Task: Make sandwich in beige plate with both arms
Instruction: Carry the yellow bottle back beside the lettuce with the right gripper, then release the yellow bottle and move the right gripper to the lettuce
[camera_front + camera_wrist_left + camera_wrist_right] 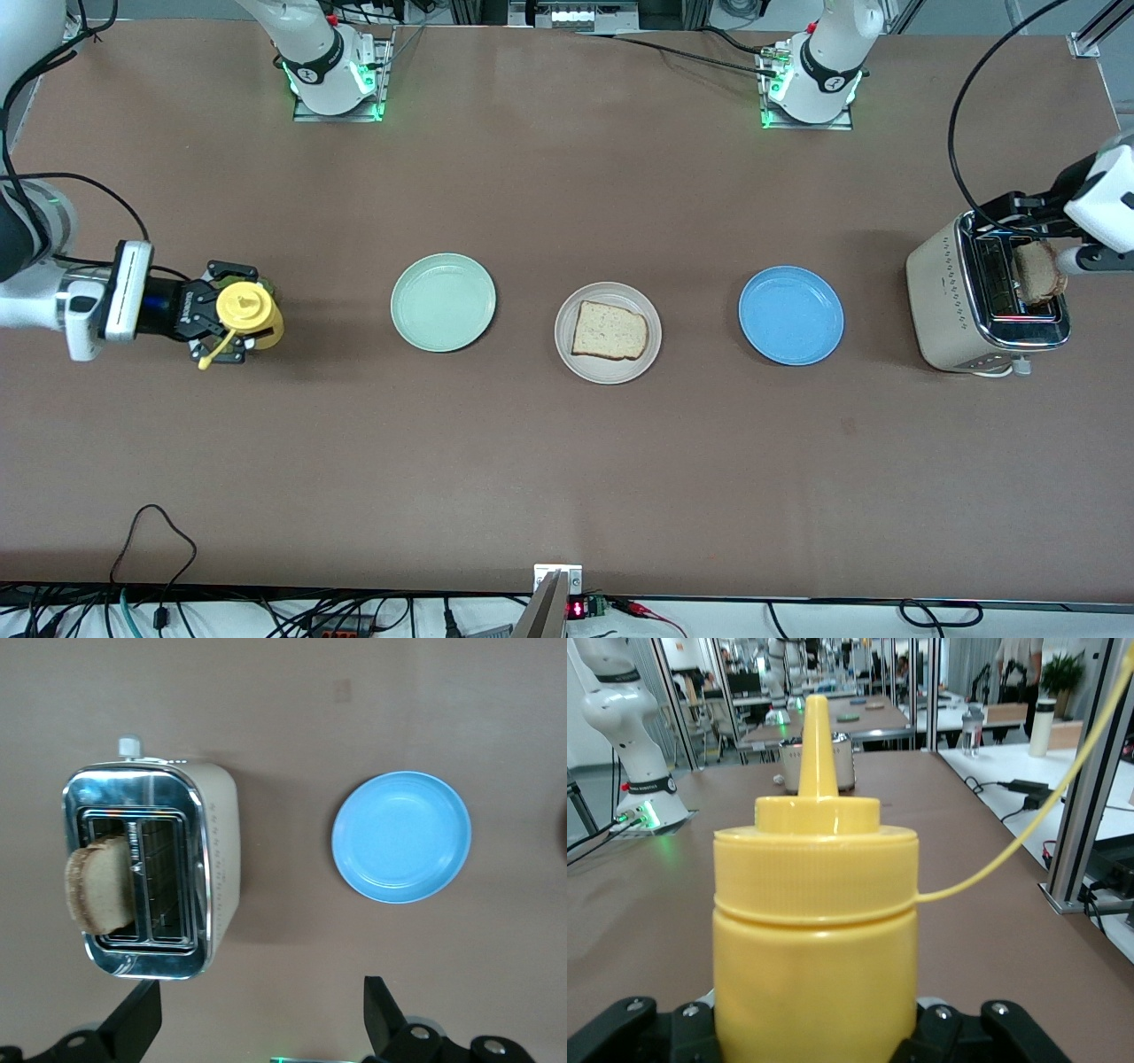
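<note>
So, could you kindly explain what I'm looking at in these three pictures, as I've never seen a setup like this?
These are two robot arms at a brown table, each ending in a two-finger gripper. One picture looks down from a high camera facing them; the other two come from cameras on the arms' wrists.

Three plates sit in a row: a mint green plate, a beige plate carrying one bread slice, and a blue plate. A toaster stands at the left arm's end, with a second bread slice sticking out of one slot.

The left gripper hangs open above the toaster, holding nothing. The right gripper is closed on a yellow squeeze bottle at the right arm's end.
</note>
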`<action>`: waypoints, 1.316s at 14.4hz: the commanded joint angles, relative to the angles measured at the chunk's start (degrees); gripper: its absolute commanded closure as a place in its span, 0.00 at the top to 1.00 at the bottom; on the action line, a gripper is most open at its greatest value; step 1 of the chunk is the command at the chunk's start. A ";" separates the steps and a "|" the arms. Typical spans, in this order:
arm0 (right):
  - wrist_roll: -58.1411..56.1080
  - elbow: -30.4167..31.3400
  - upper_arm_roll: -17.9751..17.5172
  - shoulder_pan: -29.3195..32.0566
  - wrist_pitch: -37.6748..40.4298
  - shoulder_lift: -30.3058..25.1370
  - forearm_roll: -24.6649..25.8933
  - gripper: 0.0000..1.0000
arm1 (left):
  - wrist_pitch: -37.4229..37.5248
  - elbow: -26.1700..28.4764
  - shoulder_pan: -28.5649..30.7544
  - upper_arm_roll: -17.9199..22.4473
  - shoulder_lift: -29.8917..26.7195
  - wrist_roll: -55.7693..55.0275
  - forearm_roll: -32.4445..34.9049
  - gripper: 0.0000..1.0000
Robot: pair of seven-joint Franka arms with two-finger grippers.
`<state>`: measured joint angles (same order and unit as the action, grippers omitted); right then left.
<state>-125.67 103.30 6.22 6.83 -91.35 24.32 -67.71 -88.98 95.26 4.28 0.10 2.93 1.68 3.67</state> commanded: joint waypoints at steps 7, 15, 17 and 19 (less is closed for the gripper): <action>-24.69 12.01 -1.04 4.94 6.00 8.88 -9.37 0.40 | 1.62 -3.06 1.00 -0.45 1.82 2.28 0.55 1.00; -32.80 11.84 -0.95 6.53 7.77 17.25 -11.13 0.40 | 1.62 -3.50 -0.23 -1.68 1.81 1.93 -3.31 1.00; -33.06 11.75 -0.95 6.70 7.77 17.51 -11.13 0.40 | 1.62 -3.77 -0.41 -1.68 1.82 1.84 -3.31 1.00; -33.06 11.75 -0.95 6.70 7.77 17.86 -11.13 0.50 | 1.62 -3.77 -0.41 -1.68 1.82 1.84 -3.31 1.00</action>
<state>-155.91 115.40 6.13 12.32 -85.23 41.83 -77.89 -88.78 93.31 3.82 -1.63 4.10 2.77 1.22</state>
